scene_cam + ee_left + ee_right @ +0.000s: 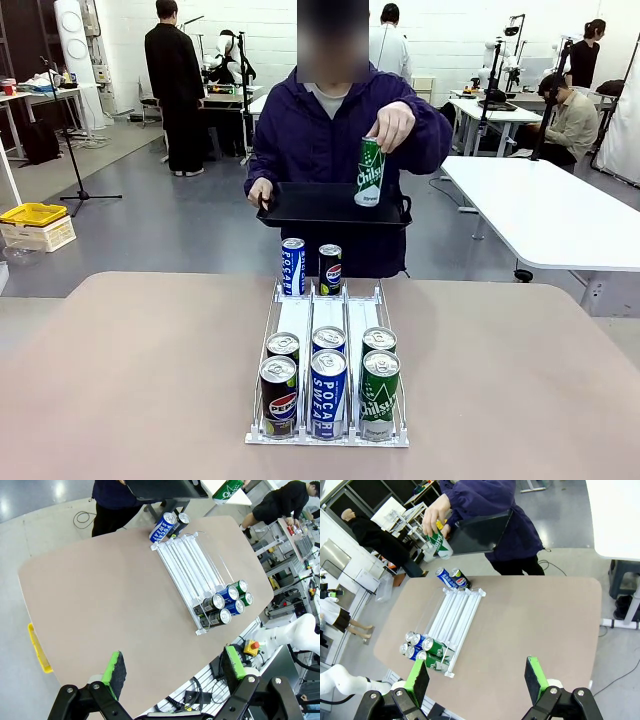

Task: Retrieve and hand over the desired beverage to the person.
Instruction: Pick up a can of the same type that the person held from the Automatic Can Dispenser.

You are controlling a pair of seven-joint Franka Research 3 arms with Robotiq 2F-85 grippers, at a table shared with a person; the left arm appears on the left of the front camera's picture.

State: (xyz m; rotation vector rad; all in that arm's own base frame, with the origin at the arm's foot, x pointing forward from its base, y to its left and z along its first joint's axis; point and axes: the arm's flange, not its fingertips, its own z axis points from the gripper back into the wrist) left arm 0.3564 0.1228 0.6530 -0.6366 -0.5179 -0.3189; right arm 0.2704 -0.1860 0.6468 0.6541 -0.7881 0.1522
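Observation:
The person (320, 130) stands at the table's far side, one hand holding a black tray (320, 205). The other hand holds a green Chilsung can (369, 172) upright just over the tray. A clear three-lane rack (328, 320) lies mid-table. At its near end stand a Pepsi can (278, 397), a Pocari Sweat can (327, 393) and a green Chilsung can (379, 393), with a second row behind them. A Pocari can (293, 266) and a Pepsi can (330, 269) stand at the far end. My left gripper (173, 667) and right gripper (477, 677) hang open and empty, high above the table and away from the rack (190, 565) (455, 615).
The tan tabletop (130, 380) is bare on both sides of the rack. A white table (560, 210) stands at the right beyond my table. On the floor at the left sits a yellow crate (35, 213). Other people work farther back.

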